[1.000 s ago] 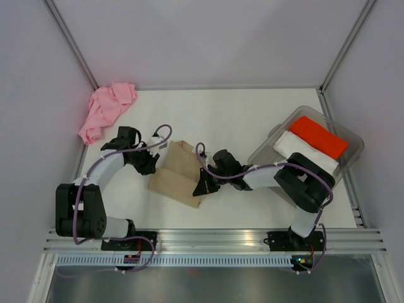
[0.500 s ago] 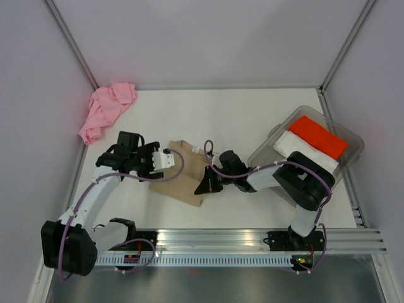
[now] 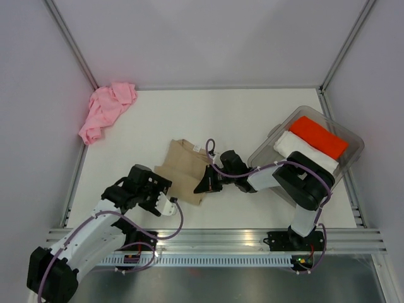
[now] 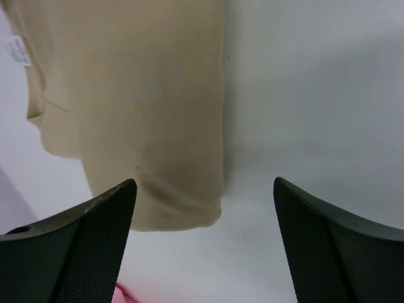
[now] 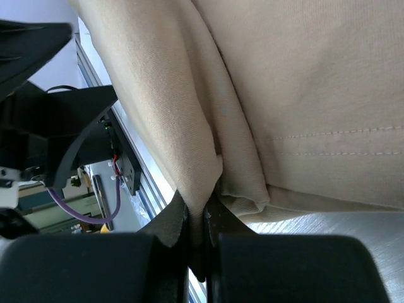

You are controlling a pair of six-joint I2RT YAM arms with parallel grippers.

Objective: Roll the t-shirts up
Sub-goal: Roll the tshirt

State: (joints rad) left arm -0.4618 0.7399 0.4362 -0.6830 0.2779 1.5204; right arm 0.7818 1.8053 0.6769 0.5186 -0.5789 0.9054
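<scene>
The tan t-shirt lies folded into a long shape in the middle of the table, a bit closer to the near edge. The pink t-shirt is a crumpled heap in the far left corner and nothing touches it.

The right gripper is pinched shut on a fold of the tan t-shirt, at the shirt's right side. The left gripper is wide open and holds nothing. It hangs near the shirt's near left corner, close to the near edge of the table.

So only one side of the shirt is held. If the right gripper pulls or starts rolling now, the free side may drag behind. The roll would then come out crooked, or the folds would fall open. The pinch is on a thin bit of cloth, so it could slip out too.

The left gripper could also push into the cloth and bunch it up as it comes down.

The pink t-shirt sits deep in the corner, so it looks hard to reach.

A clear bin at the right edge holds folded red and white cloth.
</scene>
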